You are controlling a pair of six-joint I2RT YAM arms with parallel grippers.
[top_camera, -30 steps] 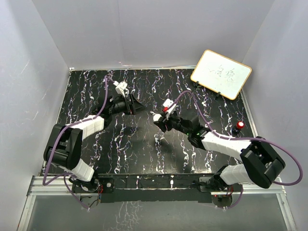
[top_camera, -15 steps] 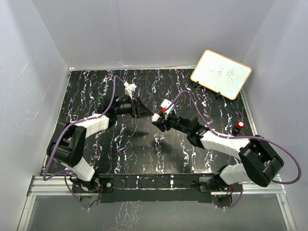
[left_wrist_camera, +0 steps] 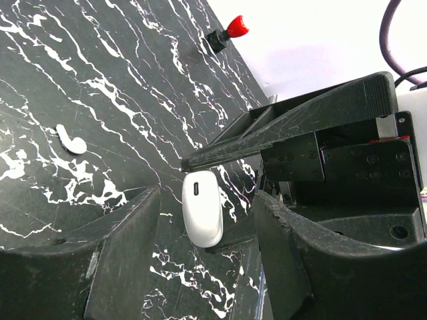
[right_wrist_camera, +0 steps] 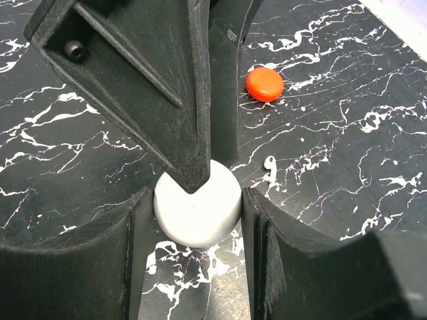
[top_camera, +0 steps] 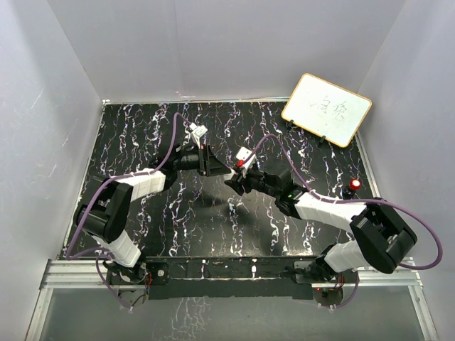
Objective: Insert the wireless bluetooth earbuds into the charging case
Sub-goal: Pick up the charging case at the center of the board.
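The white round charging case [right_wrist_camera: 197,215] hangs above the table with my right gripper [right_wrist_camera: 195,197] shut on its two sides. In the left wrist view the case [left_wrist_camera: 202,208] shows edge-on, its port facing the camera. My left gripper [left_wrist_camera: 207,195] straddles it, open, with a gap on each side, and one left finger [right_wrist_camera: 153,87] lies across the case's top. The two grippers meet over the middle of the table [top_camera: 224,172]. One white earbud [left_wrist_camera: 70,140] lies on the black marbled table, also seen beside the case [right_wrist_camera: 269,165]. Any second earbud is out of view.
An orange-red round puck [right_wrist_camera: 265,85] lies on the table beyond the case. A small red-topped dark piece [top_camera: 354,186] stands near the right edge [left_wrist_camera: 227,32]. A white board [top_camera: 327,109] leans at the back right. White walls enclose the table.
My left gripper has moved right to meet the right gripper, and its jaws have narrowed around the case. The right arm has held almost still with the case.
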